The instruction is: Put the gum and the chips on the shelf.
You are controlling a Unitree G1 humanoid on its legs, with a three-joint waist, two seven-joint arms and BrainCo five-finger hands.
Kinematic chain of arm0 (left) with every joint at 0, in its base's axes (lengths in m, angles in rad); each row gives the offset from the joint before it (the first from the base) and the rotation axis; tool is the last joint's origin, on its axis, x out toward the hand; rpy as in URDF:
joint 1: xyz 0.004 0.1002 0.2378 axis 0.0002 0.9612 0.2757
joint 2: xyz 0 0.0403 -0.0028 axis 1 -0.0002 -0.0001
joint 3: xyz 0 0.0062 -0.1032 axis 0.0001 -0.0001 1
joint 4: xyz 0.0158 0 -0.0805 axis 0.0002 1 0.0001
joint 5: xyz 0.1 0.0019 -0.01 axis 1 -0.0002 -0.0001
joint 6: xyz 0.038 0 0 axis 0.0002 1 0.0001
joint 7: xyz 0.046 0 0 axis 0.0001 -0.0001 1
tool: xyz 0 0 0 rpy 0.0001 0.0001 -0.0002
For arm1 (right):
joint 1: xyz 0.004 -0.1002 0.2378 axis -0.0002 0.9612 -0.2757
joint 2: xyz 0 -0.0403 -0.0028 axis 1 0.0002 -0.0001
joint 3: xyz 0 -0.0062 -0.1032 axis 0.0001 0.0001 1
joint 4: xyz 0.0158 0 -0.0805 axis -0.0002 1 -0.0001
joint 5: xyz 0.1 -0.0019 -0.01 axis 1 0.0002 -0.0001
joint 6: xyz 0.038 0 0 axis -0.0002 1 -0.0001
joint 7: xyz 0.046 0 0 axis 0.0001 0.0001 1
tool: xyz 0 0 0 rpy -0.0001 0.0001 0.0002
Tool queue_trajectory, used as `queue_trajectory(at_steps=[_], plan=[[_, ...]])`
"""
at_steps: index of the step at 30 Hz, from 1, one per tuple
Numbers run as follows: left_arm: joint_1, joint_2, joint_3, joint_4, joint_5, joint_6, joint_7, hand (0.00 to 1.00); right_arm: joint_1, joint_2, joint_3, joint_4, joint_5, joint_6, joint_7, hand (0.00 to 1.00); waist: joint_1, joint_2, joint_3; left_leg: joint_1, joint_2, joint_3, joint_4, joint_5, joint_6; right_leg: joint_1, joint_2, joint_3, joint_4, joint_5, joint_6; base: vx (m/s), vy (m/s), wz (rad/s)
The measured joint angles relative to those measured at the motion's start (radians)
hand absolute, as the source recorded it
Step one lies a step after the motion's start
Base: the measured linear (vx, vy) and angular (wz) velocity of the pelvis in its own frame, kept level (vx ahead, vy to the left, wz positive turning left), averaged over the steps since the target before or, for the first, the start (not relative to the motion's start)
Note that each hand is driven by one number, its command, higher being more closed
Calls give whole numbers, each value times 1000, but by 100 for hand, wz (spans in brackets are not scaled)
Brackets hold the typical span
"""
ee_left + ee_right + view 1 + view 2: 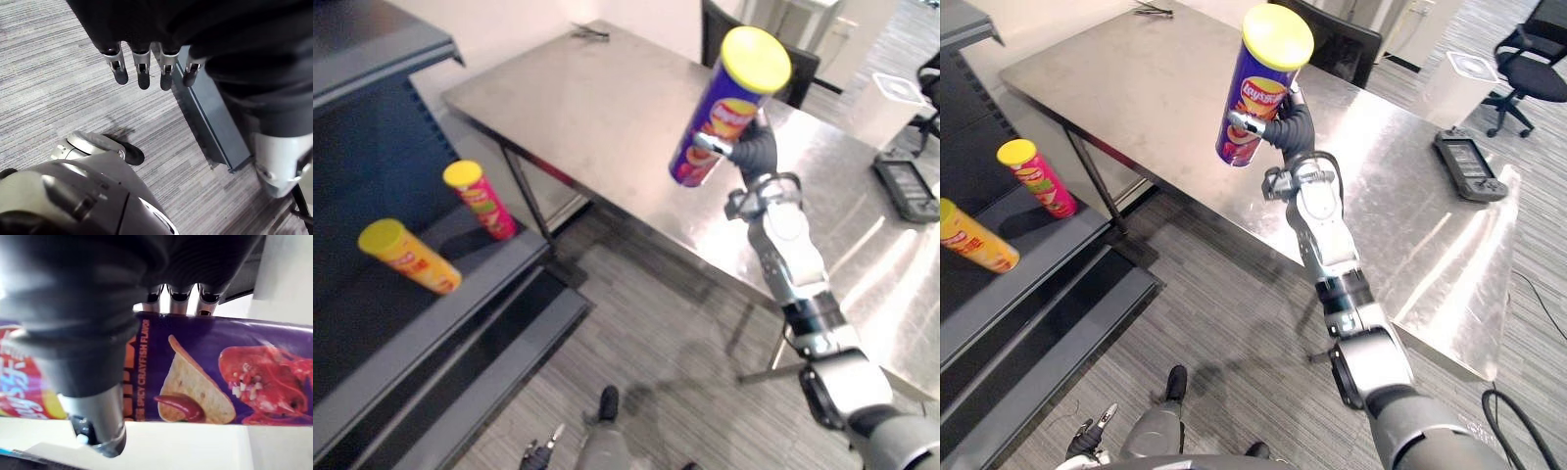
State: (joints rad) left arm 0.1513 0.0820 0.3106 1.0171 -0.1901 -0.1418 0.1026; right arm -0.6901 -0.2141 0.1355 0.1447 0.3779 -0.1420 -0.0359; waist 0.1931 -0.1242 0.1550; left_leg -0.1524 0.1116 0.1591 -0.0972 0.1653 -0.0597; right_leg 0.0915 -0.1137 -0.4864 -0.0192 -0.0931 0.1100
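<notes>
Landmark: steel table [587, 108], bare over most of its top.
Task's thing: purple chips can [1263, 88] with a yellow lid, held in the air above the table's near edge, lid uppermost and tilted.
Right robot hand [1288, 122]: grasping the purple chips can at its lower half, fingers curled round one side and thumb on the other, as the right wrist view shows.
Left robot hand [142, 68]: released, fingers hanging straight over the floor [685, 343], well off the table's near side.
Shelf [460, 294]: dark blue-grey, off the table's left end, with a strip of floor between them.
On the shelf: a red can [481, 201] nearer the table and a yellow can [408, 257] farther from it, both yellow-lidded and apart from each other; the yellow can stands upright.
On the table: a dark handheld device [1469, 164] towards its right end; a small dark tool [590, 33] at its far left corner.
Beyond the table: a black chair [1332, 44] against its far edge, a white bin [1474, 73] and an office chair [1533, 69] farther back.
Open room: nothing but the small dark tool lies on the table's left half, and the shelf board is bare on the table's side of the red can.
Label: on the purple chips can, a picture of a chip with red sauce beside a red crayfish.
</notes>
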Motion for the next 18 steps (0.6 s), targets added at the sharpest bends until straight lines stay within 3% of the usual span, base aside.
queue_trajectory(at_steps=[3,9,14,18], plan=[[5,1,0,0,13,1,-4,0,186,-38,-2,-186,27,-11,36,100,-28,0,-2,7,6,19,0,0,0,-3,1,15,2,0,0,-4,-7,-12],[20,6,-2,8,20,1,-34,0,409,-72,-80,-353,62,-18,82,100,-57,0,-40,27,12,44,0,-5,-5,-2,2,43,0,0,0,1,-9,-14],[50,11,-9,10,48,1,-40,0,556,-86,-178,-422,62,-42,107,100,-101,5,-86,39,16,57,0,-11,-4,-3,3,62,1,0,0,-3,-6,-10],[55,10,-13,19,56,1,-45,0,659,-81,-239,-450,60,-42,110,100,-110,20,-103,62,21,84,0,-22,-9,-1,1,91,3,1,-1,-15,1,-24]])
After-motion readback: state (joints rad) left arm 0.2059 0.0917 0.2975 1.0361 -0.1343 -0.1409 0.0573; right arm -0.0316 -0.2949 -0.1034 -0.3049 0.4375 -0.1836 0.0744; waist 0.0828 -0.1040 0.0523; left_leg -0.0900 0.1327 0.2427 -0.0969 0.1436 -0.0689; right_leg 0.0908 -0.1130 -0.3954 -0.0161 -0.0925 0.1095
